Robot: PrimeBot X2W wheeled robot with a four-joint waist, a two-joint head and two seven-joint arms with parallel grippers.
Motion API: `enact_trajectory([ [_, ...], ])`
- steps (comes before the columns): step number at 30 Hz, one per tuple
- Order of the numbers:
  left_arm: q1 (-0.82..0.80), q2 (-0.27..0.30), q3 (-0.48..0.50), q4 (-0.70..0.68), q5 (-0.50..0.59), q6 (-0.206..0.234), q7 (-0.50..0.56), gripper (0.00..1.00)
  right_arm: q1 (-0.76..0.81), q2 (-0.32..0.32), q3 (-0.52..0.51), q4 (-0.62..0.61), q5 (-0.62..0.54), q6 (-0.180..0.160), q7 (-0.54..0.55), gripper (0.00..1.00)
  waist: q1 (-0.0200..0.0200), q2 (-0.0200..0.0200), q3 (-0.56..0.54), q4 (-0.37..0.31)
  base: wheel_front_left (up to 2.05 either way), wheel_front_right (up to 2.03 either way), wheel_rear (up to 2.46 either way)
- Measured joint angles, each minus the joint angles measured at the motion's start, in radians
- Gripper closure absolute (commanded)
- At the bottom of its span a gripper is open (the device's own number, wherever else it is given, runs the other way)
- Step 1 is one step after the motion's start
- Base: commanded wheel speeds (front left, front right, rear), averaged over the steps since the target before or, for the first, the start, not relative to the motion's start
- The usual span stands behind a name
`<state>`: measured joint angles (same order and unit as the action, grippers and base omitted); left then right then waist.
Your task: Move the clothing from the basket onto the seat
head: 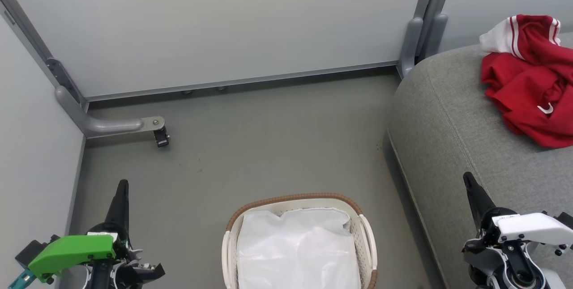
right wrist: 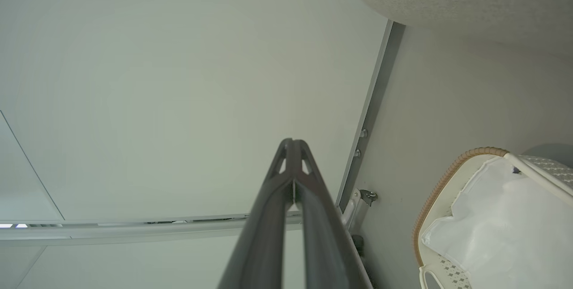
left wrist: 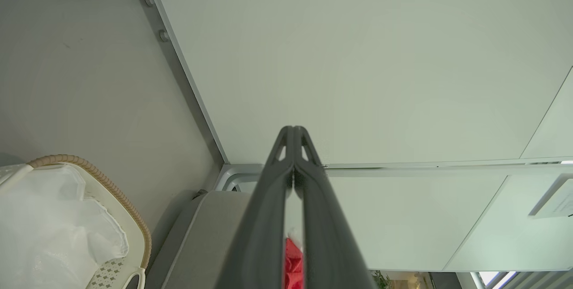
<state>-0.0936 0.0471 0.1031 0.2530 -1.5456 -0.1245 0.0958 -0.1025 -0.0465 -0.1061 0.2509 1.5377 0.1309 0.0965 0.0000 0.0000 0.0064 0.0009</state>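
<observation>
The red clothing [head: 530,81] with white panels lies crumpled on the grey seat [head: 452,119] at the right. A sliver of that red clothing [left wrist: 293,262] peeks between my left fingers. The white basket [head: 365,235] with its brown woven rim stands on the floor at bottom centre, and a plain white liner [head: 297,248] lies inside it. At the lower left my left gripper [head: 122,184] is shut with nothing in it, left of the basket. The right gripper [head: 468,177], lower right, is shut and holds nothing, in front of the seat's edge. Both stay apart from the clothing.
Pale partition walls [head: 224,25] close in the back and left. A grey metal foot with a caster [head: 161,137] sticks out onto the floor at the left. A grey post [head: 414,43] stands by the seat's far corner. Grey floor [head: 268,146] lies between basket and wall.
</observation>
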Motion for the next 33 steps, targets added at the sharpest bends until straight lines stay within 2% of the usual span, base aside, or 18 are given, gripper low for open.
enact_trajectory([
  [10, -0.01, 0.0, 0.011, -0.007, -0.065, -0.003, 0.018, 1.0, -0.001, 0.0, -0.007, -0.004, 0.072, 0.0, 0.019, 1.0, 0.0, 0.0, -0.003, -0.001, 0.0, 0.0, 0.0],
  [33, -0.01, 0.0, 0.011, -0.007, -0.066, -0.003, 0.018, 1.0, -0.002, -0.001, -0.007, -0.004, 0.073, 0.0, 0.019, 1.0, 0.0, 0.0, -0.003, -0.001, 0.0, 0.0, 0.0],
])
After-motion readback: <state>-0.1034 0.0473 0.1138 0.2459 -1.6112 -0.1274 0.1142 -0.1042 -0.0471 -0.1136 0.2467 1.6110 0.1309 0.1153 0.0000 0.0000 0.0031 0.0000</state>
